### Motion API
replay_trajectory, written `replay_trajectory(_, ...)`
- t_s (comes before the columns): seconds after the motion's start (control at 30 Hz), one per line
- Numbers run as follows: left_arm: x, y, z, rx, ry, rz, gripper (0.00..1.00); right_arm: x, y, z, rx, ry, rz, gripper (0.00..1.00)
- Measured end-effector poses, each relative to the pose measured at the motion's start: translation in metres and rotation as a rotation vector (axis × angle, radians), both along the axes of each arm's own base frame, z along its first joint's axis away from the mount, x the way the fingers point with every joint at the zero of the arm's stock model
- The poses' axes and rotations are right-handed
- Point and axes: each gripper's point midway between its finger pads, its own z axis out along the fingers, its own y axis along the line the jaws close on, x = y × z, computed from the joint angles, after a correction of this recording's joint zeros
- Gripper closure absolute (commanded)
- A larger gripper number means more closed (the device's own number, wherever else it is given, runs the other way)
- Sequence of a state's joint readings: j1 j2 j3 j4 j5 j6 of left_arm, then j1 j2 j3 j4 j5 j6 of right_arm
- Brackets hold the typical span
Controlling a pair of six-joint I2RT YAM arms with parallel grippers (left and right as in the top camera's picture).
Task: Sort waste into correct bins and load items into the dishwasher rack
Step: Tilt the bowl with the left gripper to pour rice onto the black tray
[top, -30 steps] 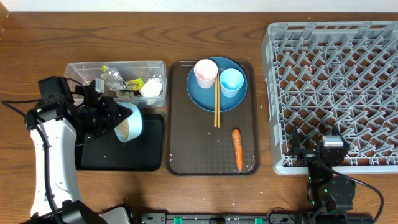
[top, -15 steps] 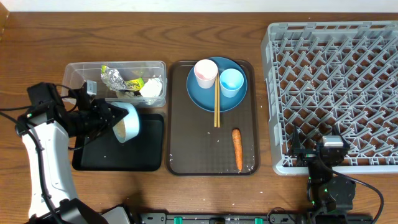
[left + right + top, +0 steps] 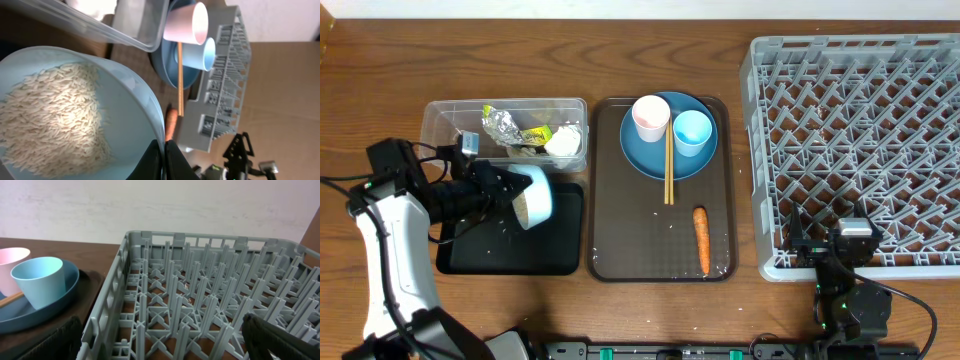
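My left gripper (image 3: 512,190) is shut on the rim of the pale-blue bowl (image 3: 536,194) and holds it tipped on its side over the black tray (image 3: 510,255). In the left wrist view the fingers (image 3: 155,162) pinch the bowl (image 3: 135,110), and rice (image 3: 50,115) lies inside it. The clear tub (image 3: 440,118) holds foil (image 3: 500,124), a yellow-green wrapper (image 3: 536,133) and tissue (image 3: 563,144). The dark-blue plate (image 3: 650,160) carries the pink cup (image 3: 651,117), the light-blue cup (image 3: 693,131) and the chopsticks (image 3: 668,170). The carrot (image 3: 701,240) lies on the brown tray. My right gripper (image 3: 167,340) is open and empty at the grey rack (image 3: 860,140).
The brown serving tray (image 3: 620,240) sits between the two bins and the rack. My right arm's base (image 3: 850,300) is at the table's front edge, below the rack's near corner. Bare wood table lies at the far left and along the back.
My left arm has barely moved. The bowl has stayed tipped over the black tray and shifted slightly. The right arm has not moved.
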State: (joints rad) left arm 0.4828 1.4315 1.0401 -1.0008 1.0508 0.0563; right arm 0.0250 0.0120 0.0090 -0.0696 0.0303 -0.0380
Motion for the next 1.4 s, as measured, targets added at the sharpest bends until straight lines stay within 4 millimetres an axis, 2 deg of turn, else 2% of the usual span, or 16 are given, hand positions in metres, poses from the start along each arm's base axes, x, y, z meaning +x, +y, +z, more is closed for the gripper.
replay_trajectory(0.27, -0.001, -0.005, 0.003, -0.128, -0.014, -0.026, 0.94, 0.000, 0.000, 0.000, 0.000, 0.000, 0.000, 0.01)
replay_trajectory(0.53, -0.012, 0.016, 0.008, -0.170, -0.037, 0.035, 0.94, 0.000, 0.000, 0.000, 0.000, 0.000, 0.000, 0.01)
replay_trajectory(0.93, -0.012, 0.038, 0.024, -0.253, -0.138, 0.135, 0.94, 0.000, 0.000, 0.000, 0.000, 0.000, 0.000, 0.01)
replay_trajectory(1.27, -0.024, 0.051, 0.015, -0.356, -0.188, 0.255, 0.94, 0.000, 0.000, 0.000, 0.000, 0.000, 0.000, 0.01)
replay_trajectory(1.4, -0.024, 0.056, 0.018, -0.380, -0.210, 0.285, 0.94, 0.000, 0.000, 0.000, 0.000, 0.000, 0.000, 0.01)
